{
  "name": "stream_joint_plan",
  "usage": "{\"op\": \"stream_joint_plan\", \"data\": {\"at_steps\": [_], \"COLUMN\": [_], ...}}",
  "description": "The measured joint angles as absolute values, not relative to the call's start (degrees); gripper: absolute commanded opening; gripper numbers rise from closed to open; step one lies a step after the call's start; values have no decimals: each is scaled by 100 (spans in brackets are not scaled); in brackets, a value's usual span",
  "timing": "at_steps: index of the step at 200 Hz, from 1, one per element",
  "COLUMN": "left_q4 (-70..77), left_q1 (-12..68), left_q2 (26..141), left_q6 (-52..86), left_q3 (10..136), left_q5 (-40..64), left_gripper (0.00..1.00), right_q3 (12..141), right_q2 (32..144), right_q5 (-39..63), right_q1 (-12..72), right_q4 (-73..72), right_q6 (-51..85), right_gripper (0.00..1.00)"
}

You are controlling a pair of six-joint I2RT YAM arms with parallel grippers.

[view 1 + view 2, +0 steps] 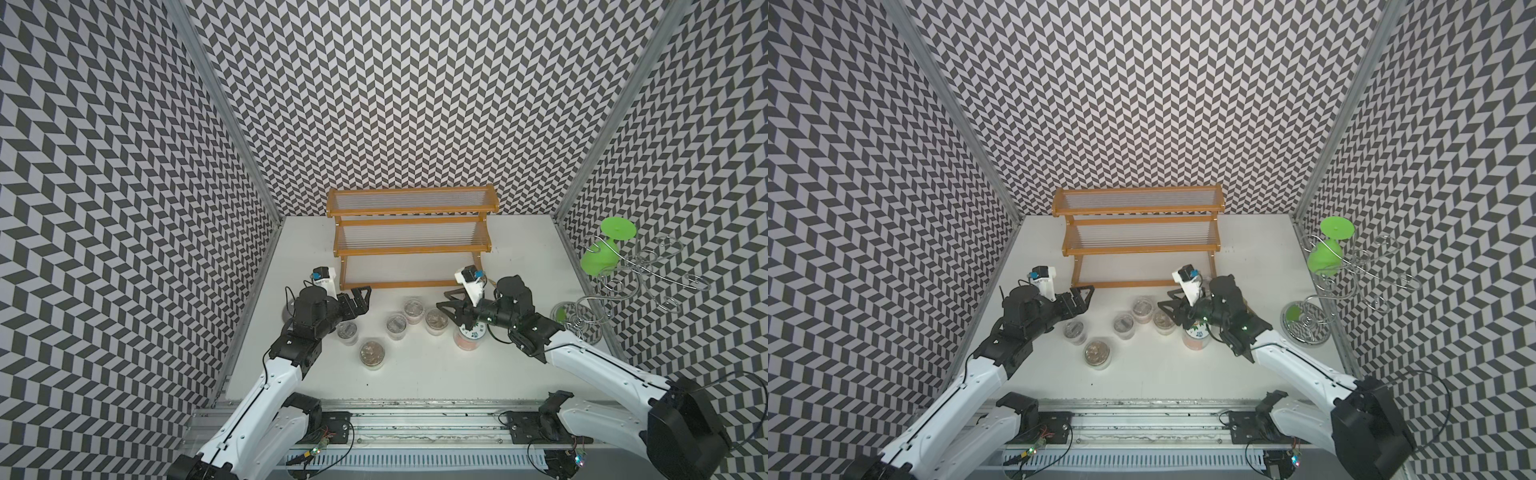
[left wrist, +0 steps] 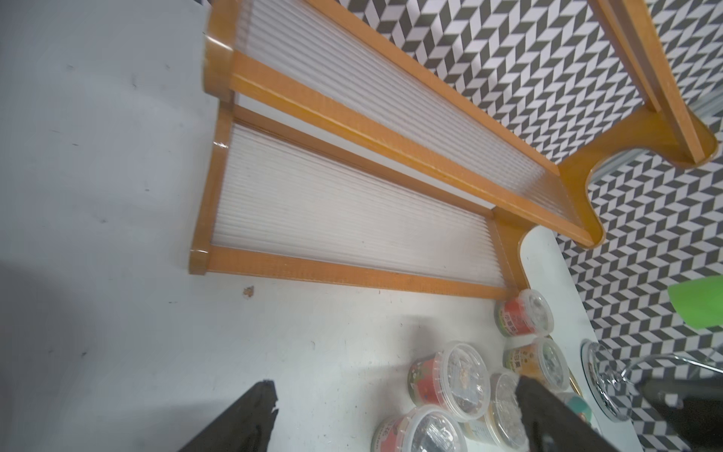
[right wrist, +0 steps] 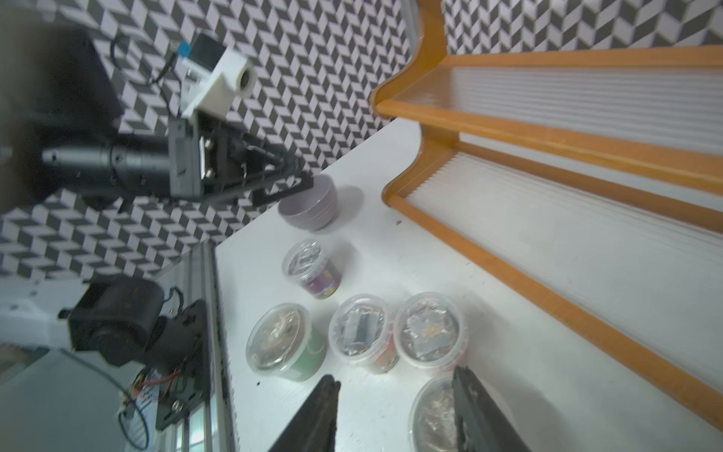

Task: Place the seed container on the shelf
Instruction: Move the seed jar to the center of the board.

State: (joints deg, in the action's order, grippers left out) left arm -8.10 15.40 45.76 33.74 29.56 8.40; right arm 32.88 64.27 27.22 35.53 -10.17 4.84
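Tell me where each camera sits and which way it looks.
Top views: high over the robot's base, looking down on the shelf, the seed cups and both arms.
Left wrist: on the left arm, facing the shelf; the open left gripper shows.
Right wrist: on the right arm, facing cups and shelf; right gripper and left arm show.
Shared: shelf and cups.

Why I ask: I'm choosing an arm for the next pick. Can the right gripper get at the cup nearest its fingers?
Probably yes. The right gripper is open, and that cup stands well below its fingertips with nothing on top. A neighbouring cup stands close, so a finger might brush it.
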Motion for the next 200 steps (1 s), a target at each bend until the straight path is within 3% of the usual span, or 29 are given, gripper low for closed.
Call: {"op": "stream_joint_plan", "data": {"at_steps": [39,120,150,200], "left_q4": [-1083,-751,-392,-224], "left_q1": [1540,1540,1540,1540], "left_q2": [4276,4331,4930,6219], "left_q6": [3590,3538,3489,3371], "left_q3": [2910,2493,2561,2928], "left_q5": [447,1151,1828,2722], "left_gripper": [100,100,97,91], "right_q3": [3229,3581,3933,4025], "right_q2": [6608,7907,8420,8873], "right_q5": [2353,1444,1431,1251], "right_q1": [4451,5345,5400,5502], "right_q4": [-1079,-1081,-1068,-1072], "right_q6": [226,-191,183,1004], "right_gripper": [51,51,47,47]}}
